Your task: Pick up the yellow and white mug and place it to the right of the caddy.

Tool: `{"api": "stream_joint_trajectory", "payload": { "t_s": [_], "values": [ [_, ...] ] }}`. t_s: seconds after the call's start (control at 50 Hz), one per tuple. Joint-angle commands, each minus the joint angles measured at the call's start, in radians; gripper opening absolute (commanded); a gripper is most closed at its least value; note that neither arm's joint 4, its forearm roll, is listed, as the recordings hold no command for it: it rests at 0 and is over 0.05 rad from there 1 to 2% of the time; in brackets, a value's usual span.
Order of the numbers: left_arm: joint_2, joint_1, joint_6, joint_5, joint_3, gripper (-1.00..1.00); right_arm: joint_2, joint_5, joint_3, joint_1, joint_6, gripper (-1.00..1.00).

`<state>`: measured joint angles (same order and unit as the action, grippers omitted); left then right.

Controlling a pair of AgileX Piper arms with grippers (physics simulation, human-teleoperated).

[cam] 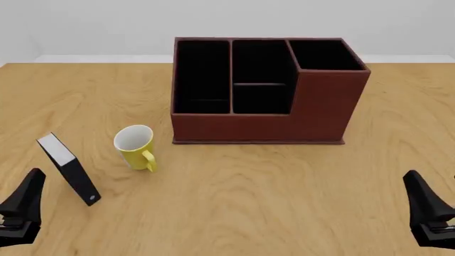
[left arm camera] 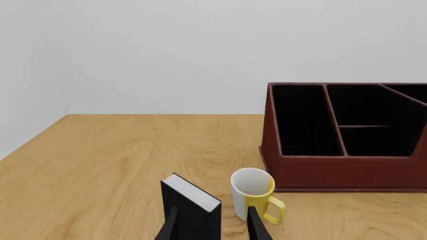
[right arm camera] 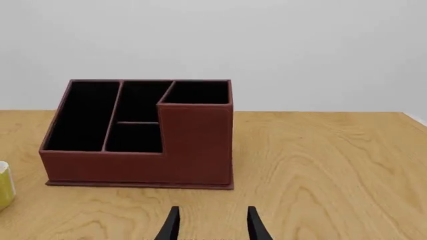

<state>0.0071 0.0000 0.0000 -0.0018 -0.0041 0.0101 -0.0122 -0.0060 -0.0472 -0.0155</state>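
Note:
The yellow and white mug [cam: 135, 146] stands upright on the wooden table, just off the caddy's front left corner, with its handle turned toward the arms' side. The reddish-brown caddy [cam: 265, 124] sits at the table's middle back, its taller section on the right. My left gripper [cam: 23, 202] hovers open at the near left, short of the mug [left arm camera: 252, 192], and holds nothing. At the near right my right gripper [cam: 427, 205] is open and empty, facing the caddy [right arm camera: 143, 160]. The right wrist view catches only a sliver of the mug [right arm camera: 4, 186].
A thin black and white slab [cam: 69, 168] stands on edge, tilted, left of the mug and just ahead of the left gripper [left arm camera: 213, 227]. A bare stretch of wooden table [cam: 398, 144] lies right of the caddy. A white wall backs the table.

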Motion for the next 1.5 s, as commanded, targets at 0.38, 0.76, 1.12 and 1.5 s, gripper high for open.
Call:
{"api": "stream_joint_trajectory", "payload": {
  "t_s": [0.38,0.76,1.12,1.5],
  "values": [
    [0.0,0.0,0.0,0.0,0.0,1.0,0.263,0.179,-0.015,-0.23,0.023,1.0],
    [0.0,0.0,0.0,0.0,0.0,1.0,0.423,0.335,0.005,-0.32,0.042,1.0],
    [0.0,0.0,0.0,0.0,0.0,1.0,0.701,0.594,0.005,-0.412,0.053,1.0],
    [0.0,0.0,0.0,0.0,0.0,1.0,0.94,0.808,0.001,-0.482,0.056,1.0]
  ]
}}
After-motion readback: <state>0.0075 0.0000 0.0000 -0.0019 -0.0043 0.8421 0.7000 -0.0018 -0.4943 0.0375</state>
